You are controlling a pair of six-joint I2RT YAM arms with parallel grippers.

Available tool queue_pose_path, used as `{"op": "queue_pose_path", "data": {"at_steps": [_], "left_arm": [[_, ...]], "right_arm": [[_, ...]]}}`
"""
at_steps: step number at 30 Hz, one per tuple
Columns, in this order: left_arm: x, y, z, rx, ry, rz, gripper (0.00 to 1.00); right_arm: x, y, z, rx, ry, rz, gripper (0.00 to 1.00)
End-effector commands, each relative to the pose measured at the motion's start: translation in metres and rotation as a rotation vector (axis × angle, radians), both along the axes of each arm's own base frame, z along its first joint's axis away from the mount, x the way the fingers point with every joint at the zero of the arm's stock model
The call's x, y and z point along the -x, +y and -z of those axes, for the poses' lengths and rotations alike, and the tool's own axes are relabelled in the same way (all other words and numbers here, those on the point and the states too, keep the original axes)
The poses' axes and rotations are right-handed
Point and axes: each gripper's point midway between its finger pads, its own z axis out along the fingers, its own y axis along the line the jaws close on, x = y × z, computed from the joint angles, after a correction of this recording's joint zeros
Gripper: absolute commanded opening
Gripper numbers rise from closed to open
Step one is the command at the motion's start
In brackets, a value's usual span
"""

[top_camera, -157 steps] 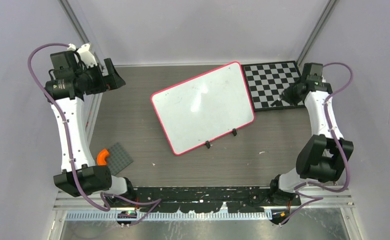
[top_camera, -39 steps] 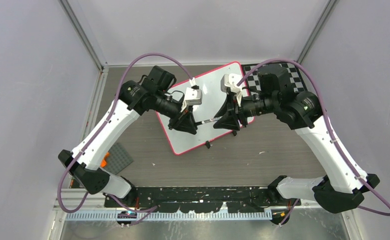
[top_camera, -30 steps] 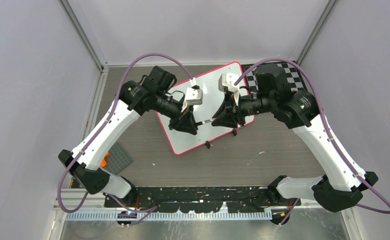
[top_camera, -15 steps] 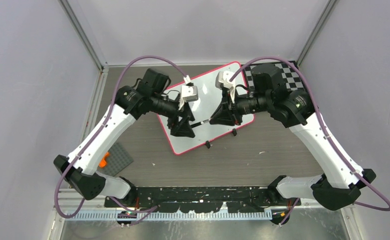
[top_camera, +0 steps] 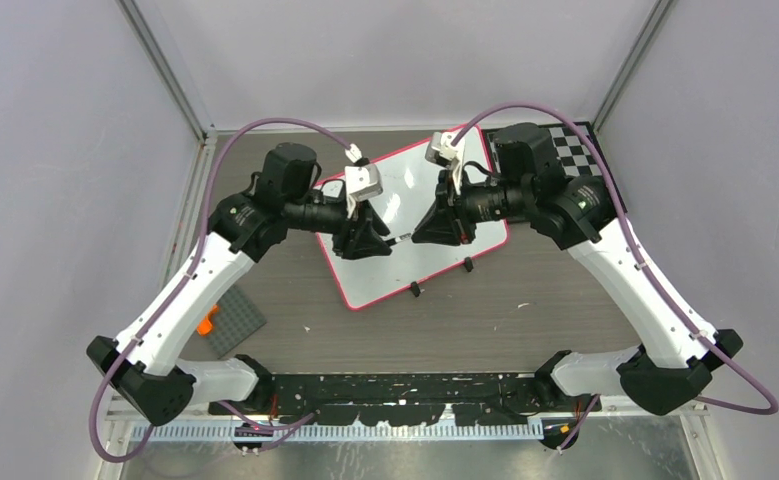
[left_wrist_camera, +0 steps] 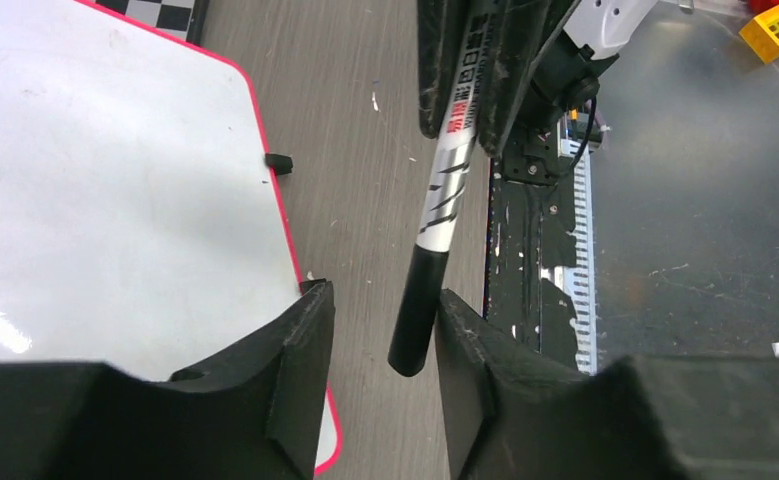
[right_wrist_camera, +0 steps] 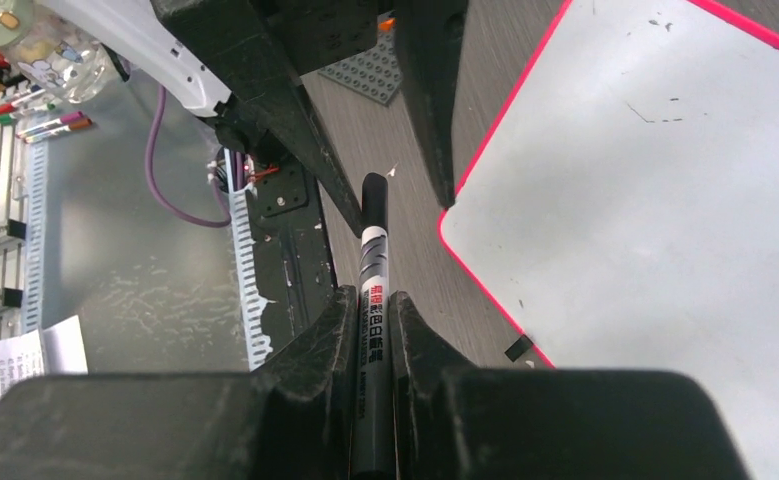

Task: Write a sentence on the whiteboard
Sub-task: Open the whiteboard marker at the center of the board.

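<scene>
The whiteboard (top_camera: 395, 270), white with a red-pink rim, lies tilted on the table; no sentence shows on it, only faint specks. My right gripper (top_camera: 420, 235) hangs over the board and is shut on the barrel of a black-and-white marker (right_wrist_camera: 373, 270). The marker (top_camera: 401, 238) points left toward my left gripper (top_camera: 383, 243). In the left wrist view the marker's black end (left_wrist_camera: 415, 320) sits between the jaws of the left gripper (left_wrist_camera: 383, 310), close against the right finger (left_wrist_camera: 465, 350), with a gap to the left one. The left jaws stand open.
A black-and-white checkerboard mat (top_camera: 580, 150) lies behind the board at the back right. A grey studded plate (top_camera: 235, 318) and an orange piece (top_camera: 204, 322) sit at the front left. Small black clip feet (top_camera: 417, 290) stick out at the board's near rim.
The left jaws, shut on the marker's end a second ago, have come apart. Both grippers and the marker have drifted toward the back left; the right grip has stayed on the barrel.
</scene>
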Motion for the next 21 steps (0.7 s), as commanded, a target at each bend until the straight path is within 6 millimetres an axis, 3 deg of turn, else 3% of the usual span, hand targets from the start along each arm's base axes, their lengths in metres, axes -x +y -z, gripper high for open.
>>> {"op": "queue_pose_path", "data": {"at_steps": [1, 8, 16, 18, 21], "left_arm": [[-0.005, -0.008, -0.015, 0.051, -0.035, 0.003, 0.36], [0.002, 0.011, 0.006, -0.008, -0.006, 0.015, 0.0], [0.002, 0.053, 0.032, -0.071, 0.015, -0.025, 0.0], [-0.001, 0.063, 0.033, -0.074, 0.024, -0.045, 0.0], [-0.007, 0.071, 0.021, -0.04, 0.049, -0.101, 0.0]], "right_arm": [[0.0, 0.006, -0.014, -0.048, -0.008, -0.002, 0.0], [-0.012, -0.001, -0.009, -0.043, 0.057, 0.085, 0.0], [-0.025, -0.024, -0.019, -0.08, 0.123, 0.147, 0.0], [-0.026, -0.029, -0.02, -0.074, 0.134, 0.162, 0.0], [-0.045, -0.039, -0.019, -0.086, 0.222, 0.299, 0.0]]}}
